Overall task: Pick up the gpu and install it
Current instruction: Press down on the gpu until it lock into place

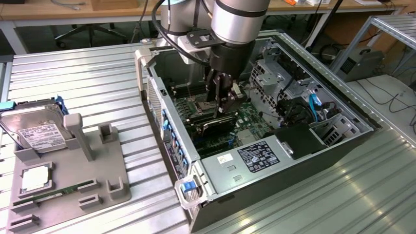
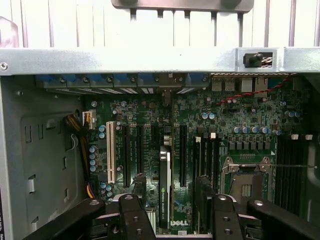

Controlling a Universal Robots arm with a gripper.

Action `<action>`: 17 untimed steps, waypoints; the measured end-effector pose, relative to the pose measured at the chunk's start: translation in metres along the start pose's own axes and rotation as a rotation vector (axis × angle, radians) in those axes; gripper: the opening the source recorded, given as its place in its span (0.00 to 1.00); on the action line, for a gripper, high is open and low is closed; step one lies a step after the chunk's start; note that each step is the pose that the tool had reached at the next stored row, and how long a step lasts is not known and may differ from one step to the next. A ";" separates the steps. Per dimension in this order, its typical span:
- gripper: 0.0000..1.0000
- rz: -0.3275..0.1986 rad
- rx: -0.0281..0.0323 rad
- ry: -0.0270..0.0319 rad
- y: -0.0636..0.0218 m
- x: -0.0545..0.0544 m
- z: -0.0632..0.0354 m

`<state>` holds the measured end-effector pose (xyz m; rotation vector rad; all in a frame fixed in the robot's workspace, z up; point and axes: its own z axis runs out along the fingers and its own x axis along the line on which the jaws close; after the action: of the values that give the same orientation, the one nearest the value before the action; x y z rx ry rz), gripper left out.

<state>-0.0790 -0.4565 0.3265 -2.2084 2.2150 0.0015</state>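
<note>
Thin black-edged gpu [image 2: 164, 187] upright on green motherboard [image 2: 240, 125]

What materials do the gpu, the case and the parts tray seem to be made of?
gpu: glossy black shroud, likely plastic, reflecting light. Case: bare sheet metal, dull grey with stamped holes. Tray: matte grey, moulded look, perhaps plastic.

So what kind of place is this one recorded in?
Likely a robotics lab or workshop: an open computer case on a ribbed metal table, a parts fixture holding a hard drive, and desks behind.
</note>
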 end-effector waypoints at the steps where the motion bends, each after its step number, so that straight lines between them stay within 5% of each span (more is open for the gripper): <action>1: 0.52 0.000 0.0000 0.0000 0.0000 0.000 0.0000; 6: 0.51 0.000 0.0000 0.0001 0.0000 0.000 0.0000; 11: 0.20 0.000 0.0000 0.0001 0.0000 0.000 0.0000; 17: 0.11 0.000 0.0000 0.0000 0.0000 0.000 0.0000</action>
<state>-0.0790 -0.4565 0.3265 -2.2084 2.2150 0.0015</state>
